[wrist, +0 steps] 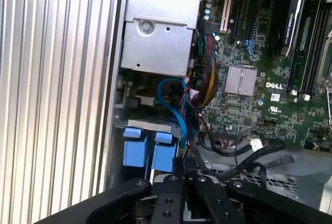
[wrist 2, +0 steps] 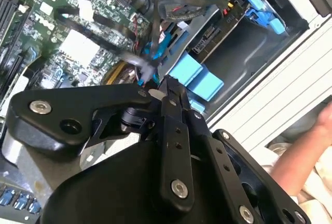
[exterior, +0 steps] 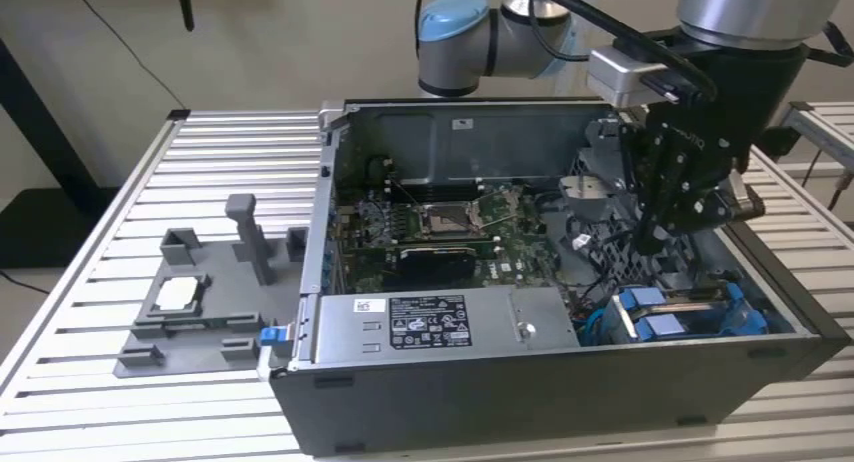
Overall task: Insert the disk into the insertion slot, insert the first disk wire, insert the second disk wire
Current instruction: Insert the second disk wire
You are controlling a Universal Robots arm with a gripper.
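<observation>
Black cables (wrist: 249,156) lie tangled right beside your tool (wrist: 185,166). In the exterior view, from the tool, the blue tabs (exterior: 667,317) sit close at 6 o'clock. The case wall (exterior: 801,312) shuts off 4 o'clock, and the long grey box (exterior: 441,317) blocks 8 o'clock. The case (exterior: 534,402) is open on top.

Black pincer (wrist: 189,175). Just beside it, grey slot (wrist 2: 244,53) with bright blue tabs. Near it, green circuit board (wrist: 259,79) and plain silver box (wrist: 158,37). Further out, silver table (wrist: 52,79), ribbed stripes.
</observation>
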